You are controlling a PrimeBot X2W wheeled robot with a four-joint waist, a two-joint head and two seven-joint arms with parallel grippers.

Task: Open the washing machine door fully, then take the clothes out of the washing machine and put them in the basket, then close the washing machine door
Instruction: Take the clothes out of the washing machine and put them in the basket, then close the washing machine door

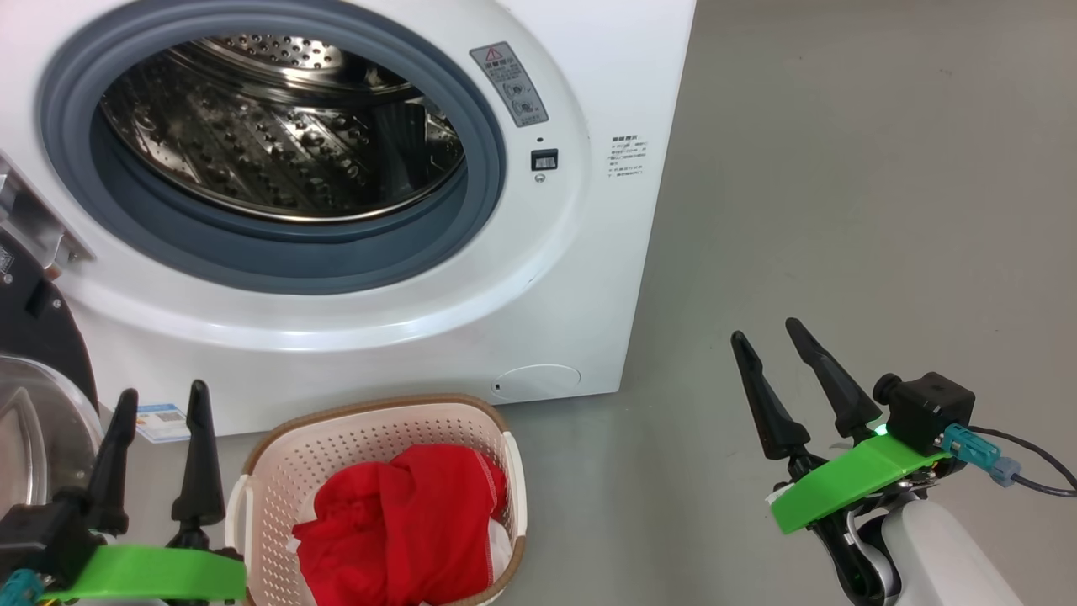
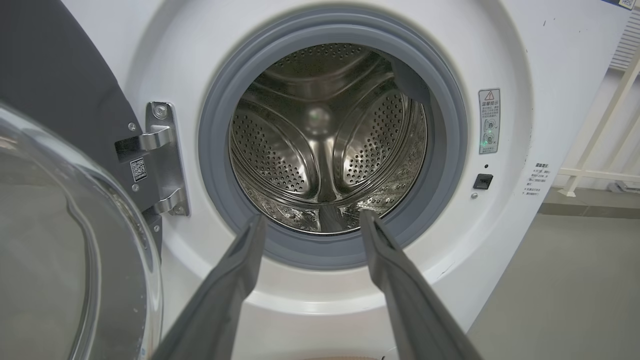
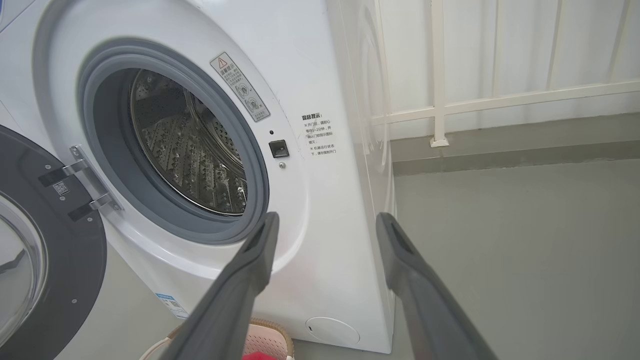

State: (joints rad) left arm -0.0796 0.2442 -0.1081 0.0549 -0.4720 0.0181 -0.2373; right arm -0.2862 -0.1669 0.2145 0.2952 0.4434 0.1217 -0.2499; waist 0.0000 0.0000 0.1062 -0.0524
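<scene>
The white washing machine stands with its steel drum showing nothing inside. Its door is swung wide open to the left. On the floor in front stands the cream basket, and the red clothes lie bunched inside it. My left gripper is open, just left of the basket, holding nothing. My right gripper is open over bare floor to the machine's right.
Grey floor stretches to the right of the machine. A white railing runs along the wall behind it. A door latch slot sits on the machine's front, right of the opening.
</scene>
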